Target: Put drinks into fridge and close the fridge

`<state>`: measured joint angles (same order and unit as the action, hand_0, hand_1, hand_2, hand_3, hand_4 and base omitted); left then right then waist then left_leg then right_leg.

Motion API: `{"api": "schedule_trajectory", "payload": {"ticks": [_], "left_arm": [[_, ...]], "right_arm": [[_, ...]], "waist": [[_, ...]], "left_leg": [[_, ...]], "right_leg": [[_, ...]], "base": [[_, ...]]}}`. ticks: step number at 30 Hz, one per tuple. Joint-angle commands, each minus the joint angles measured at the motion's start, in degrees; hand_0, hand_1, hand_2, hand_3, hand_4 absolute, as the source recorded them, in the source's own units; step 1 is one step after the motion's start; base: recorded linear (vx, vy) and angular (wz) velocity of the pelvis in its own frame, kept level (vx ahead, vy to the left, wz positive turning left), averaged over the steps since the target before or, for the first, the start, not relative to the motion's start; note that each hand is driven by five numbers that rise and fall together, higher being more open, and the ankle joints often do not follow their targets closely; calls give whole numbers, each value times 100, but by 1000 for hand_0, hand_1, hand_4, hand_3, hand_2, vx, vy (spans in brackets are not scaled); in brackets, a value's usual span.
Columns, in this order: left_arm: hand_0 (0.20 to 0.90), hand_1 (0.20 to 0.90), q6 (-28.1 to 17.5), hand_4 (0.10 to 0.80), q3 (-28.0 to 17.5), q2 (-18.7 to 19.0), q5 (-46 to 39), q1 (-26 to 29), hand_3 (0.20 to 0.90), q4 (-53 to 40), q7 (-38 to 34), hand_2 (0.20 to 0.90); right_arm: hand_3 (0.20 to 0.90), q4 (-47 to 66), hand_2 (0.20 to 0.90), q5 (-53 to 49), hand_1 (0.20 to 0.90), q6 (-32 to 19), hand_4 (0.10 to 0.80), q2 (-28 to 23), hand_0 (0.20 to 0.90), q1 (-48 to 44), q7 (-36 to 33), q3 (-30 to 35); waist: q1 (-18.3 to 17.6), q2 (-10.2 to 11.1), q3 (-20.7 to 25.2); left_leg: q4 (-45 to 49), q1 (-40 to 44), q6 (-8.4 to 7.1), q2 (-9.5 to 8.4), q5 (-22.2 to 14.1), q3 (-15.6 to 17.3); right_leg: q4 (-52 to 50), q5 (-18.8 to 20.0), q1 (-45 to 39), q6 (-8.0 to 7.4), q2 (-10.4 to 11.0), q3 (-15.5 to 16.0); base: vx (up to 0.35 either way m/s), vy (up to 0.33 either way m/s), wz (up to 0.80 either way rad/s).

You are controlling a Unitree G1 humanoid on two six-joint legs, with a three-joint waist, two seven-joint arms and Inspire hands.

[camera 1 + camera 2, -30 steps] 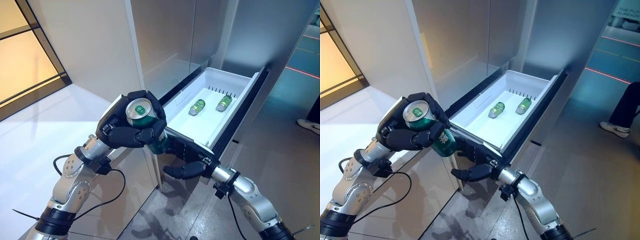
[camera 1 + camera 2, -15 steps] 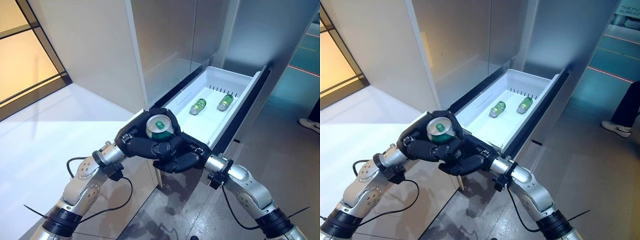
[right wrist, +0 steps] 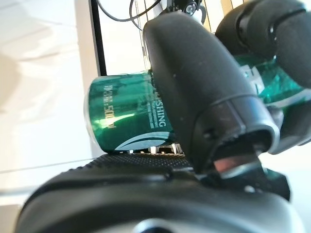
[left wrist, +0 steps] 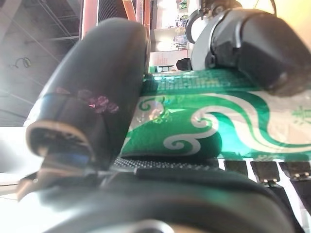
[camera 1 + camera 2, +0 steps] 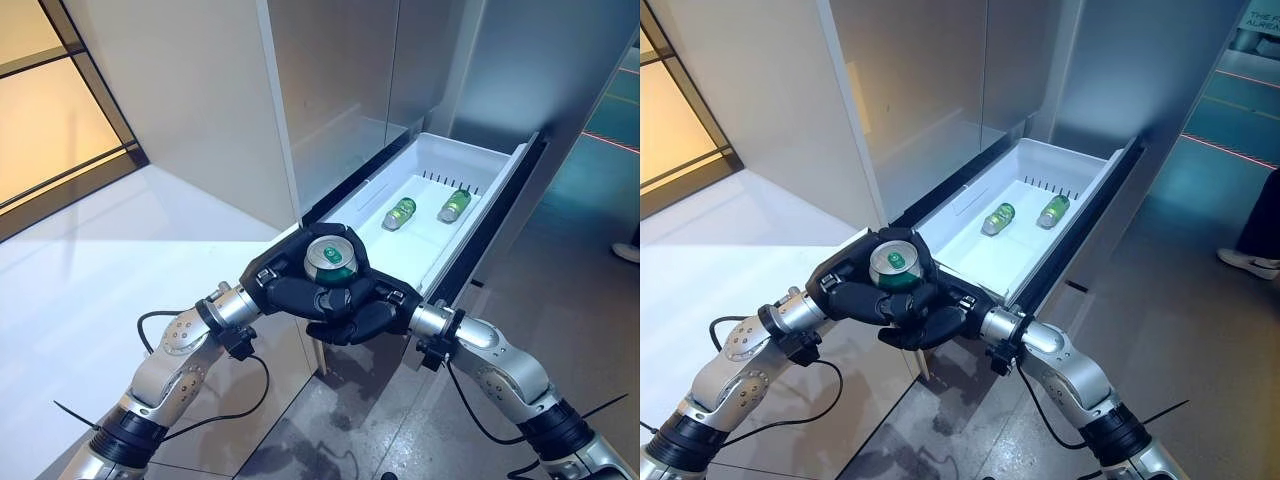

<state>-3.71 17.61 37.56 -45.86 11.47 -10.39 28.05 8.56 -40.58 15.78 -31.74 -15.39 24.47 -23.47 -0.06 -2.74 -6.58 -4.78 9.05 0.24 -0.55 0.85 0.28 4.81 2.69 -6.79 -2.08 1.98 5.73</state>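
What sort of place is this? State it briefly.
Probably a showroom or demo kitchen area: a tall grey fridge with its white drawer pulled open, two green cans lying inside, and a white counter alongside.

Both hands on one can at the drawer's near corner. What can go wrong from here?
1. Handover slip: the left hand and right hand both wrap the green can, which sits at the drawer front edge, so a badly timed release might drop it to the floor.
2. Two cans already lie on their sides in the drawer; a dropped can might hit them or roll.
3. The arms crowd the drawer's front corner and might bump it.
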Motion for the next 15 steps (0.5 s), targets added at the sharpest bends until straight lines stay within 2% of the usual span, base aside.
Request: {"api": "schedule_trajectory", "payload": {"ticks": [1, 4, 5, 6, 7, 15], "left_arm": [[300, 300, -738, 100, -24, -298, -599, 1361, 200, -140, -4, 300], [300, 300, -828, 100, 71, -390, -673, 1343, 200, -256, 35, 300], [300, 300, -845, 100, 95, -412, -690, 1340, 200, -273, 44, 300], [300, 300, -833, 100, 118, -444, -694, 1347, 200, -288, 40, 300], [300, 300, -833, 100, 141, -470, -700, 1348, 200, -310, 24, 300], [300, 300, -974, 100, 254, -685, -685, 1339, 200, -367, -80, 300]], "right_arm": [[900, 558, 900, -1078, 900, -230, 800, 570, 900, -781, 132, -396], [900, 496, 900, -1207, 900, -283, 800, 667, 900, -683, 37, -457], [587, 474, 632, -1248, 632, -327, 487, 696, 632, -664, 7, -468], [324, 484, 406, -1307, 406, -344, 224, 713, 406, -648, -16, -459], [200, 510, 300, -1364, 300, -370, 100, 740, 300, -619, -57, -460], [200, 554, 300, -1284, 300, -566, 100, 893, 300, -548, -318, -473]], "waist": [[3, 200, 359], [-11, 201, 338], [-17, 200, 339], [-25, 201, 338], [-35, 201, 336], [-87, 200, 316]], "left_leg": [[278, -42, 181, -373, -439, -83], [234, 36, 185, -366, -470, -84], [232, 41, 183, -363, -472, -79], [227, 43, 185, -365, -470, -79], [228, 44, 188, -368, -471, -77], [234, 52, 205, -377, -479, -44]], "right_leg": [[-693, -759, 22, -90, -174, -10], [-685, -800, -32, -100, -179, -9], [-685, -801, -32, -99, -181, -10], [-679, -797, -32, -99, -184, -16], [-675, -795, -35, -99, -188, -26], [-669, -783, -26, -103, -200, -72]], "base": [[45, 2, 0], [27, 2, 0], [0, 0, 0], [0, 0, 0], [0, 0, 0], [0, 0, 0]]}}
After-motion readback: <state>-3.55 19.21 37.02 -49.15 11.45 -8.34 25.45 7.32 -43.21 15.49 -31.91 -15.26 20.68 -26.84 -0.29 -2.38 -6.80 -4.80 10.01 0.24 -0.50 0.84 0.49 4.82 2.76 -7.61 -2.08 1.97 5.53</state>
